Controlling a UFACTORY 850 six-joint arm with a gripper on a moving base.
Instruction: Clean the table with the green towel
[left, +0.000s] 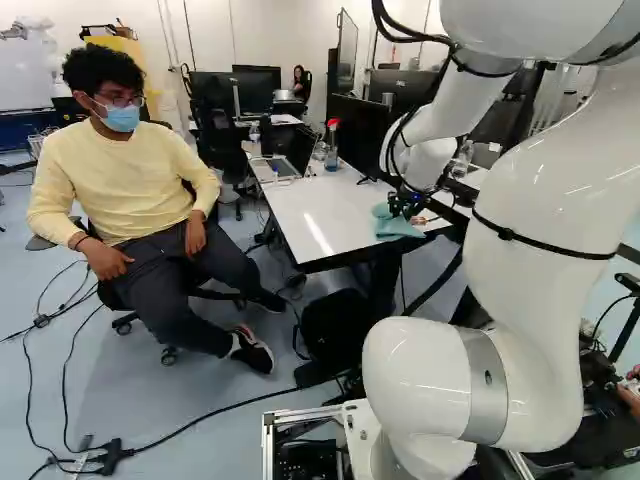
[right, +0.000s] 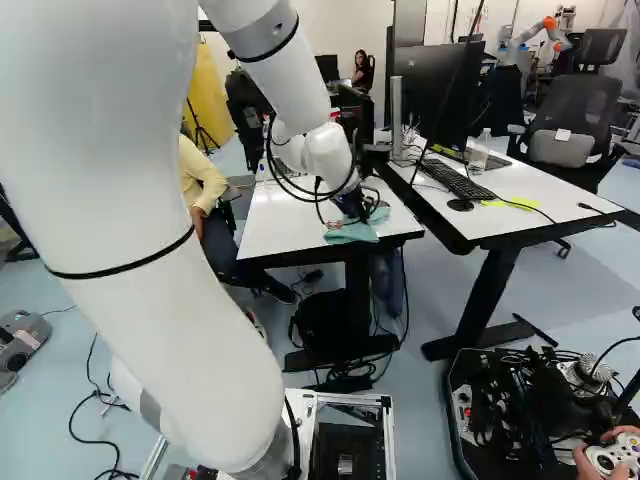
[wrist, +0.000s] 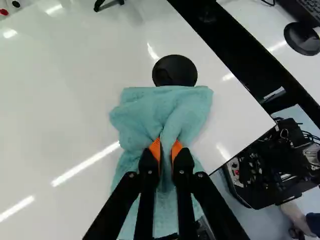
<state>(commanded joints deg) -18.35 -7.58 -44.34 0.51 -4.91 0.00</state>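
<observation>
At the end of the arm my gripper (left: 404, 205) is low over the near end of the white table (left: 310, 212) in the left base view. In the wrist view my gripper (wrist: 167, 150) has its orange pads pinched on a bunched fold of the green towel (wrist: 187, 112), which looks teal. The towel spreads on the tabletop (wrist: 60, 100) ahead of and under the fingers, beside the table's corner. In the right base view the towel (right: 352, 232) lies at the table's near edge.
A round black object (wrist: 175, 71) touches the towel's far edge. A laptop (left: 285, 160) and a spray bottle (left: 332, 150) stand farther along the table. A second desk (right: 500, 215) with keyboard and monitor is alongside. A seated person is left of the table. Another robot (right: 535, 35) stands far back.
</observation>
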